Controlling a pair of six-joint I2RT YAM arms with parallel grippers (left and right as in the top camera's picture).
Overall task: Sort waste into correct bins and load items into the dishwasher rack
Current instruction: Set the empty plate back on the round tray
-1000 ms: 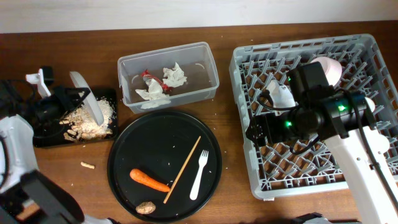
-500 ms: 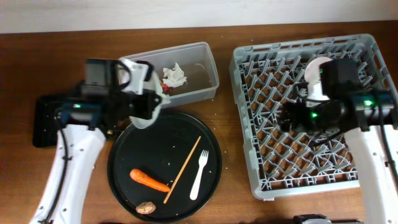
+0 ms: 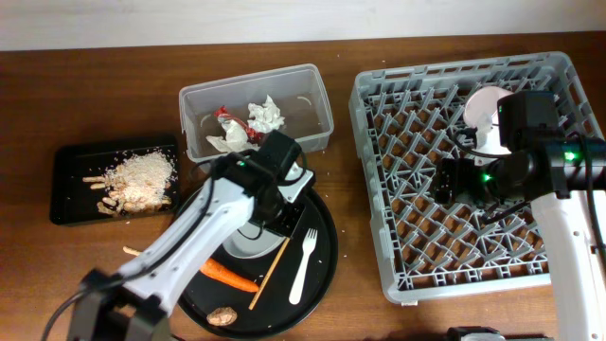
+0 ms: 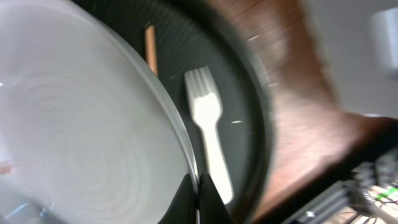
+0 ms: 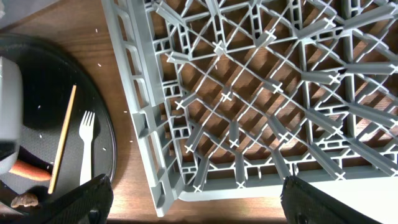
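Left gripper [image 4: 199,186] looks pinched on the plate [image 4: 81,130] rim, though that view is blurry, with the plate over the round tray [image 3: 324,275]. On the tray: fork [image 3: 303,260], chopstick [image 3: 268,277], carrot [image 3: 227,275], nut lump [image 3: 222,316]. Right gripper [image 5: 196,186] is spread wide, holding nothing, over the rack [image 5: 249,93] just right of the tray. Tub [image 3: 322,104] with napkins [image 3: 265,116] sits behind the tray.
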